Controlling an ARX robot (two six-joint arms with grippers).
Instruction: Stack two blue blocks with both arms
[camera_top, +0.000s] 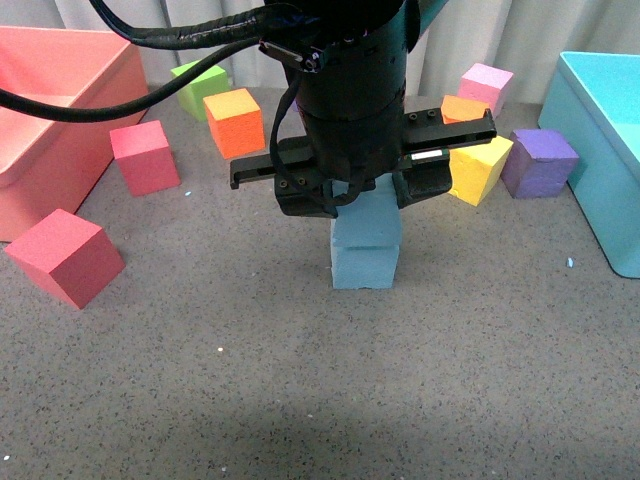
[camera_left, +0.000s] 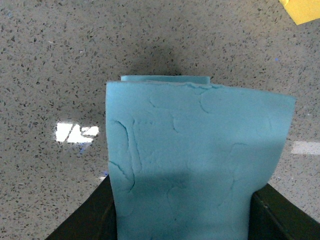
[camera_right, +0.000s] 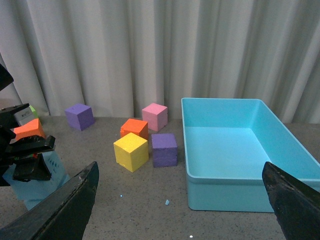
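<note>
In the middle of the grey speckled tabletop (camera_top: 300, 380) the two sky-blue foam cubes sit one on the other. The lower blue block (camera_top: 365, 267) rests flat on the surface, and the upper blue block (camera_top: 370, 222) sits on it, a touch askew. The left gripper (camera_top: 365, 195), a wide black bar with cables looping above it, comes down from over the stack, and its jaws press against opposite sides of the upper cube. From the left wrist camera that cube fills the space between the two dark fingers (camera_left: 85, 220). Its face is grainy and creased with shallow wrinkles, and a thin strip of the lower cube shows past its far edge. The right gripper (camera_right: 180, 205) hangs off to the side with its black fingers (camera_right: 65, 210) spread wide and nothing between them. Around the stack stand other soft-edged foam cubes: two red cubes (camera_top: 145, 155) toward the smooth pink bin (camera_top: 60, 90), an orange cube (camera_top: 234, 122) and a green cube (camera_top: 200, 85) behind, and a yellow cube (camera_top: 478, 165), a purple cube (camera_top: 540, 160) and a pink cube (camera_top: 485, 85) toward the glossy turquoise bin (camera_top: 600, 120). A pale pleated curtain (camera_right: 150, 50) hangs at the back.
</note>
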